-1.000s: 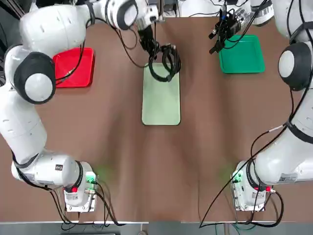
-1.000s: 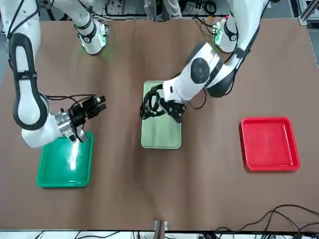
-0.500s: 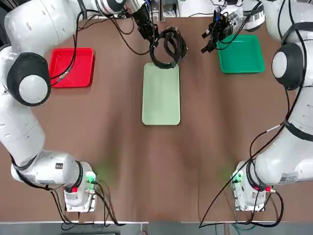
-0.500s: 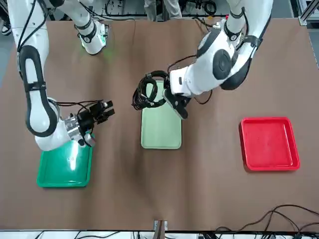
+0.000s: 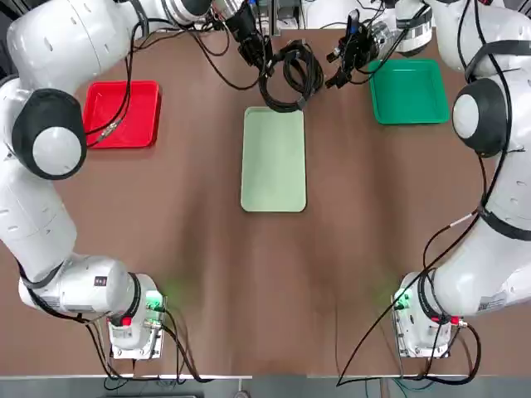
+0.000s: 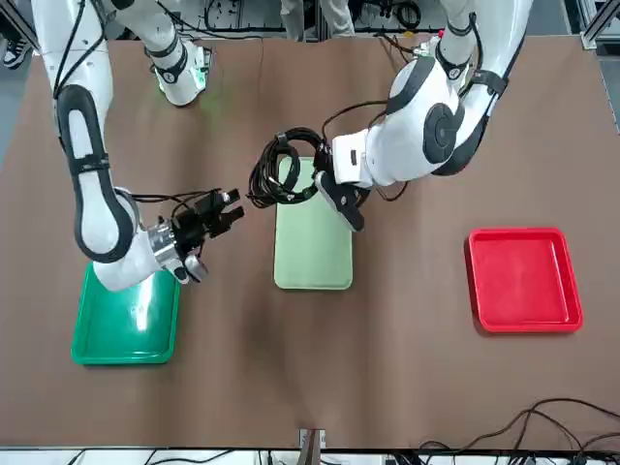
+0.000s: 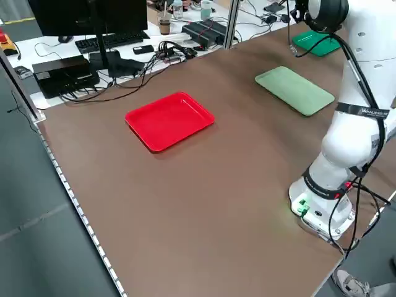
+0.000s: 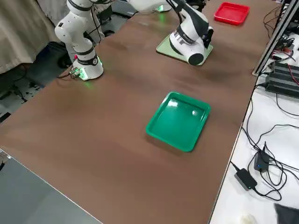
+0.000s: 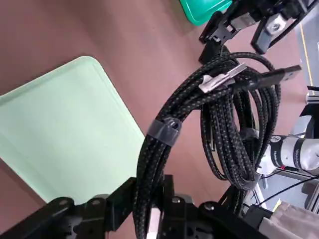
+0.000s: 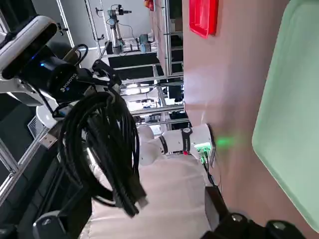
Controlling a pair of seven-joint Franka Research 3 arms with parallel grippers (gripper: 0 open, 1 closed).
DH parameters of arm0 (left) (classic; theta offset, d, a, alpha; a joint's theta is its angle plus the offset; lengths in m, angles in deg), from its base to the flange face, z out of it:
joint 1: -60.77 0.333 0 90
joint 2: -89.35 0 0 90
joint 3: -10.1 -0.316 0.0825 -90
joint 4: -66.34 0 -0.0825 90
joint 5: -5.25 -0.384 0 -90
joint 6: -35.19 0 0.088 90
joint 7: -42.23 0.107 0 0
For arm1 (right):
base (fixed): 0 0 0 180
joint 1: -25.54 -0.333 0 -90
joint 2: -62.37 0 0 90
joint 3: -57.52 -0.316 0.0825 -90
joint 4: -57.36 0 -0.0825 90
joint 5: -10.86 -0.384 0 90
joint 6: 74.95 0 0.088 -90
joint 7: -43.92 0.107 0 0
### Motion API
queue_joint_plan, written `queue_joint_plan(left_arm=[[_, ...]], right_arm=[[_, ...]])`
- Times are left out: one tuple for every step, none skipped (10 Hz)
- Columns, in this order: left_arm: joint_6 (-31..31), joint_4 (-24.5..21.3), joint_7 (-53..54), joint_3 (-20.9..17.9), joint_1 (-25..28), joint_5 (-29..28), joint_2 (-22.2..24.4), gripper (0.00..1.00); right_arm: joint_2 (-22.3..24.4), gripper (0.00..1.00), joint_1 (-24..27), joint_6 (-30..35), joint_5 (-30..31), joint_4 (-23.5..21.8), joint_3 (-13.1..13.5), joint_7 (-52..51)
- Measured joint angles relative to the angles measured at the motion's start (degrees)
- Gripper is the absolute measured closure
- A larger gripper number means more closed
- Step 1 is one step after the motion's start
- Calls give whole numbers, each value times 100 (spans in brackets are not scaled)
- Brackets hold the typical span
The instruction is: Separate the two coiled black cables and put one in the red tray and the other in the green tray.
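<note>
Cables (image 9: 227, 122), both black coils, hang bunched tog. from L gripper (image 9: 151, 191), which is pinched shut on part of the bundle; can't tell where one coil ends & the other starts. The loops stick out from L grip's tips on its R side, in the space btwn the two grippers, w/ silver-ended plugs poking out near R gripper (image 5: 332, 73). R gripper has its fingers spread wide, nothing pinched, tips pointing L at the loops & very near them; can't tell if they touch. Pale mint tray (image 5: 274, 170) lies on the brown tabletop (image 5: 207, 249) below & a bit robot-side of L grip, bundle over or just beyond its far edge. Red tray (image 5: 148, 120), no cable in it, is well off to L grip's L. Green tray (image 5: 411, 99), also w/o cable, is to R grip's R, closer to that grip than the red is to L's.
</note>
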Motion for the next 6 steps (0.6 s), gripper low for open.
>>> queue_joint_plan(left_arm=[[16,31,-20,0,-30,0,-31,73],[40,61,-44,0,-65,0,-87,73],[91,76,-49,0,-84,0,-144,73],[141,93,-61,0,-89,0,-188,73],[212,105,-93,0,-90,0,-220,73],[300,106,-122,0,-98,0,-242,73]], right_arm=[[-4,1,-31,-1,-18,-26,0,10],[-4,1,-46,2,-71,-92,0,13],[-6,3,-57,11,-150,-167,0,76],[-5,3,-60,25,-175,-201,0,230],[-3,3,-60,37,-192,-212,0,391],[3,3,-60,53,-208,-228,-1,470]])
